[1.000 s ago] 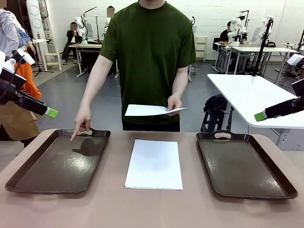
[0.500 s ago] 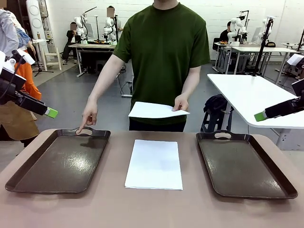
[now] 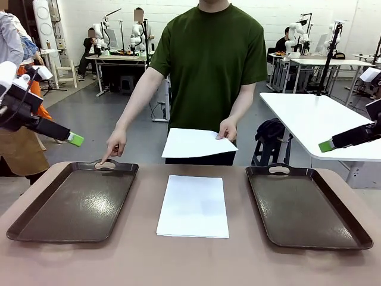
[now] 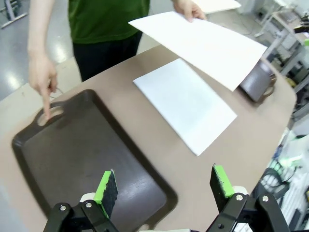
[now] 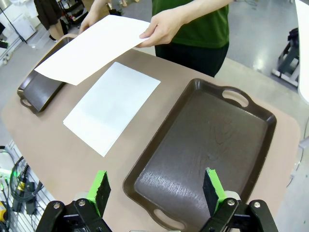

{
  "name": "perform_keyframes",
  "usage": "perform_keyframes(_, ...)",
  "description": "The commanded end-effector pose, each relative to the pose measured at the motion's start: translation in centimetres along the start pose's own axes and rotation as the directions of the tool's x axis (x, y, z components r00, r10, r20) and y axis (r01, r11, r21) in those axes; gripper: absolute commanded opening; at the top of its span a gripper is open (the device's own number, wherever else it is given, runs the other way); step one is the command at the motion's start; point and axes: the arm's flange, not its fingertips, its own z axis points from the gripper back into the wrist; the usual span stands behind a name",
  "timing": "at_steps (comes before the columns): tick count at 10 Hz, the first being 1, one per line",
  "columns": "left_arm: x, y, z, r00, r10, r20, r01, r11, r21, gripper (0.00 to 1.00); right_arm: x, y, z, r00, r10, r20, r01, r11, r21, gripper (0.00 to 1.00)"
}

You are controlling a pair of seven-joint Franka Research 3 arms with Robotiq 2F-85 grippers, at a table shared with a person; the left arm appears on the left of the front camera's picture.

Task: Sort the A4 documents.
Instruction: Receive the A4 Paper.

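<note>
Your A4 document [image 3: 193, 205] lies on the worktop [image 3: 190, 262] between left tray [image 3: 71, 205] and right tray [image 3: 309, 205], long axis near-to-far edge. Left tool [image 4: 163, 184] and right tool [image 5: 157, 187] stand released.

I see two plain white A4 documents: flat sheet [image 3: 193, 206] on the table [image 3: 190, 262] between left tray [image 3: 71, 208] and right tray [image 3: 306, 205]; held sheet [image 3: 193, 143] slightly tilted in the person's hand [image 3: 227, 128], above the far edge.

No writing, label, brand or number can be read here. The lying A4 sheet [image 3: 193, 206] and the held A4 sheet [image 3: 196, 143] both look blank. The left tray [image 3: 77, 205] and right tray [image 3: 306, 205] show plain dark surfaces
</note>
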Motion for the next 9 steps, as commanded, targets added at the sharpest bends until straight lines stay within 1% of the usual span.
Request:
perform_keyframes(1, 2.5, 1.2, -1.8, 0.988, 0.152, 0.003, -0.150, 0.980, -0.128, 1.00, 0.1, 0.0, -0.1, 1.000, 0.002, 0.015, -0.002, 1.000, 0.014, 1.00)
perform_keyframes(2, 3.3, 1.7, -3.5, 0.971, 0.236, -0.029, -0.237, 0.949, -0.209, 1.00, 0.1, 0.0, -0.1, 1.000, 0.002, 0.015, -0.002, 1.000, 0.014, 1.00)
perform_keyframes(3, 4.4, 2.1, -6.4, 0.946, 0.318, -0.057, -0.321, 0.909, -0.265, 1.00, 0.1, 0.0, -0.1, 1.000, 0.002, 0.015, -0.002, 1.000, 0.014, 1.00)
perform_keyframes(4, 5.1, 2.1, -8.8, 0.926, 0.369, -0.079, -0.375, 0.877, -0.302, 1.00, 0.1, 0.0, -0.1, 1.000, 0.002, 0.015, -0.002, 1.000, 0.014, 1.00)
perform_keyframes(5, 5.6, 2.2, -10.9, 0.901, 0.425, -0.093, -0.428, 0.827, -0.364, 1.00, 0.1, 0.0, -0.1, 1.000, 0.002, 0.015, -0.002, 1.000, 0.014, 1.00)
perform_keyframes(7, 6.4, 2.5, -13.5, 0.856, 0.508, -0.097, -0.500, 0.765, -0.406, 1.00, 0.1, 0.0, -0.1, 1.000, 0.002, 0.015, -0.002, 1.000, 0.014, 1.00)
perform_keyframes(8, 7.0, 2.9, -14.6, 0.823, 0.562, -0.087, -0.536, 0.716, -0.446, 1.00, 0.1, 0.0, -0.1, 1.000, 0.002, 0.015, -0.002, 1.000, 0.014, 1.00)
perform_keyframes(9, 7.5, 3.1, -15.7, 0.801, 0.590, -0.096, -0.565, 0.695, -0.444, 1.00, 0.1, 0.0, -0.1, 1.000, 0.002, 0.015, -0.002, 1.000, 0.014, 1.00)
